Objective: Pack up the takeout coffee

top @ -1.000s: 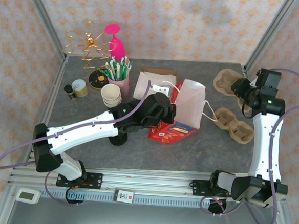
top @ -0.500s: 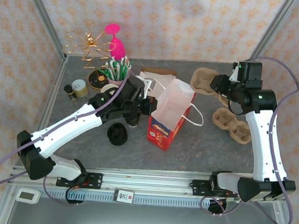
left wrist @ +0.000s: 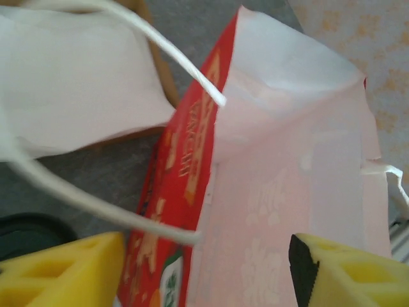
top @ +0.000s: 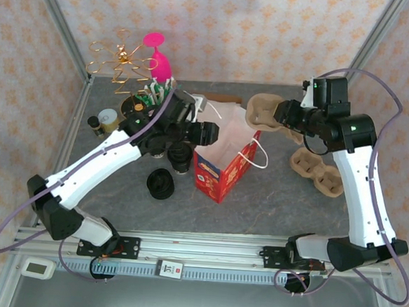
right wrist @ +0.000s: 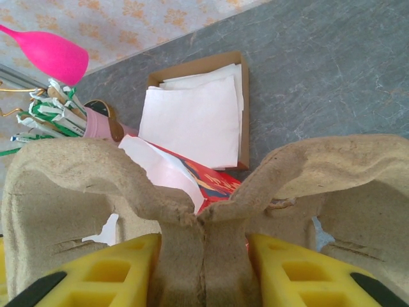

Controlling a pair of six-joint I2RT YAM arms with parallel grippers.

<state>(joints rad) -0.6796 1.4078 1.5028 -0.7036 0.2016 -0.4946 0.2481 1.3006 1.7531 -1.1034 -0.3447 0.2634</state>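
Bag [top: 221,162] was stood upright at centre, mouth up for loading. Left gripper [left wrist: 204,268] was spread at its rim, probably to steady it. Carrier [right wrist: 83,173] was pinched at its ridge by right gripper [right wrist: 204,256], beside the mouth, for insertion.

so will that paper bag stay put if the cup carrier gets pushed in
Probably not. The paper bag stands tall on a narrow base, so it looks apt to tip or slide. Its thin walls crease at the mouth, so they would likely fold under the pulp cup carrier.
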